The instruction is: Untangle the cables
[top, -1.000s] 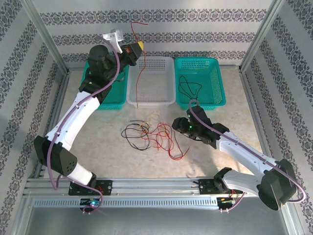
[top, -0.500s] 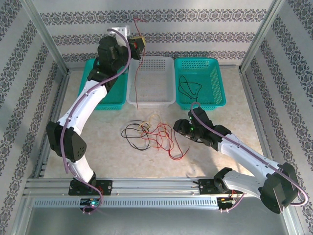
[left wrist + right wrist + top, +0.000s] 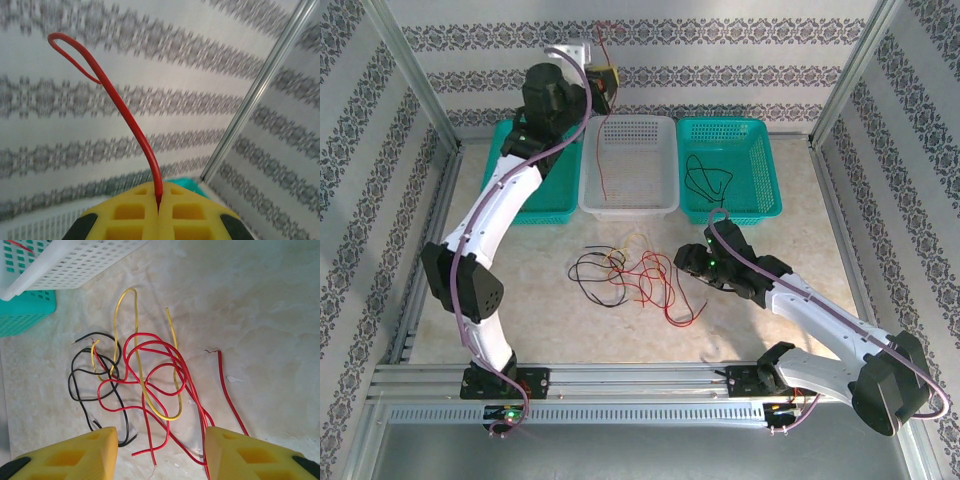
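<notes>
The left claw point(image 3: 603, 80), raised high against the patterned back wall point(image 3: 720, 60), is clamped shut on a single red cable point(image 3: 603, 160). A short length rises above the claw and bends into a narrow loop. The long remainder hangs straight below the claw, its free end down inside the white basket point(image 3: 660, 207); whether that end touches the basket floor cannot be told. From the wrist, the cable is seen pinched in the seam between the two yellow fingers point(image 3: 125, 215).

The right claw point(image 3: 161, 450) hovers low over the counter point(image 3: 520, 290), its fingers about half spread and gripping nothing. Just ahead of it and beneath it lies the tangle of cables point(image 3: 635, 275). Several red strands loop across one another there, with a yellow strand point(image 3: 141, 385) threaded through them. A black strand point(image 3: 79, 385) curls at the edge of the heap, ahead of the finger on the left of the wrist view. One red end point(image 3: 227, 390) trails off alone ahead of the other finger.

Beyond the right claw, a lone black cable point(image 3: 705, 175) sits loosely coiled in a teal basket point(image 3: 765, 185). A second teal basket point(image 3: 535, 205) stands below the left claw, beside the white one.
</notes>
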Available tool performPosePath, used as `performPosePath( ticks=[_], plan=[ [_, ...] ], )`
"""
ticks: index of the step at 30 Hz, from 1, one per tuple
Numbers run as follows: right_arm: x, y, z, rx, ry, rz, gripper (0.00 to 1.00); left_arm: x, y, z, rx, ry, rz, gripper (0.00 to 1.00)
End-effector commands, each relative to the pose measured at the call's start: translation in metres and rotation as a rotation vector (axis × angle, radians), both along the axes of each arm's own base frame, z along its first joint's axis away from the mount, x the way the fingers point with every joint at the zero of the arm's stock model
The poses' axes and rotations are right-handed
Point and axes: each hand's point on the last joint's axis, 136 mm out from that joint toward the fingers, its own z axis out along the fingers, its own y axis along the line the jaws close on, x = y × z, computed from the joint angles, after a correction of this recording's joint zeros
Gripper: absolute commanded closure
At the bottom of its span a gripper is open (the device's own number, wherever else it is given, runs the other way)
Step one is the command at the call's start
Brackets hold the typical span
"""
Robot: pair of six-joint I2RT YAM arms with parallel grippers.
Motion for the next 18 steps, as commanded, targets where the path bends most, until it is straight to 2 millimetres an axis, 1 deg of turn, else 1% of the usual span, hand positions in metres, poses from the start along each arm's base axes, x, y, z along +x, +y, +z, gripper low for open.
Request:
performPosePath(
  ticks=[1, 2, 3, 4, 5, 6, 7, 9, 10, 12, 14, 16, 18],
  plan=[
    [-0.004, -0.006, -0.007, -0.023, 0.003, 0.004, 0.5, 0.021, 0.001, -0.07, 0.056, 0.129, 0.023, 1.0],
    [-0.005, -0.006, -0.007, -0.022, 0.003, 0.004, 0.49, 0.025, 0.001, -0.082, 0.06, 0.157, 0.03, 1.0],
    [-0.005, -0.006, -0.007, -0.022, 0.002, 0.006, 0.49, 0.028, 0.0, -0.096, 0.064, 0.189, 0.03, 0.95],
    [-0.006, -0.007, -0.007, -0.024, 0.001, 0.004, 0.48, 0.028, -0.001, -0.104, 0.059, 0.214, 0.031, 0.84],
    [-0.007, -0.008, -0.007, -0.024, 0.0, 0.005, 0.47, 0.028, 0.0, -0.11, 0.048, 0.233, 0.035, 0.71],
    [-0.007, -0.009, -0.007, -0.028, 0.001, 0.001, 0.47, 0.028, 0.0, -0.113, 0.028, 0.24, 0.039, 0.56],
    [-0.007, -0.009, -0.008, -0.034, 0.002, 0.005, 0.46, 0.025, 0.001, -0.113, 0.003, 0.235, 0.042, 0.45],
    [-0.008, -0.01, -0.008, -0.047, 0.007, 0.013, 0.44, 0.019, 0.003, -0.107, -0.039, 0.209, 0.042, 0.33],
    [-0.008, -0.01, -0.009, -0.057, 0.011, 0.022, 0.43, 0.015, 0.003, -0.102, -0.055, 0.198, 0.032, 0.3],
    [-0.008, -0.01, -0.011, -0.088, 0.025, 0.04, 0.43, 0.006, 0.002, -0.093, -0.078, 0.195, 0.012, 0.28],
    [-0.007, -0.012, -0.012, -0.127, 0.039, 0.058, 0.43, -0.006, 0.002, -0.083, -0.1, 0.191, -0.008, 0.28],
    [-0.006, -0.012, -0.014, -0.159, 0.052, 0.078, 0.43, -0.023, 0.006, -0.076, -0.123, 0.186, -0.019, 0.28],
    [-0.005, -0.011, -0.014, -0.183, 0.061, 0.096, 0.43, -0.041, 0.011, -0.074, -0.143, 0.192, -0.021, 0.31]
  ],
)
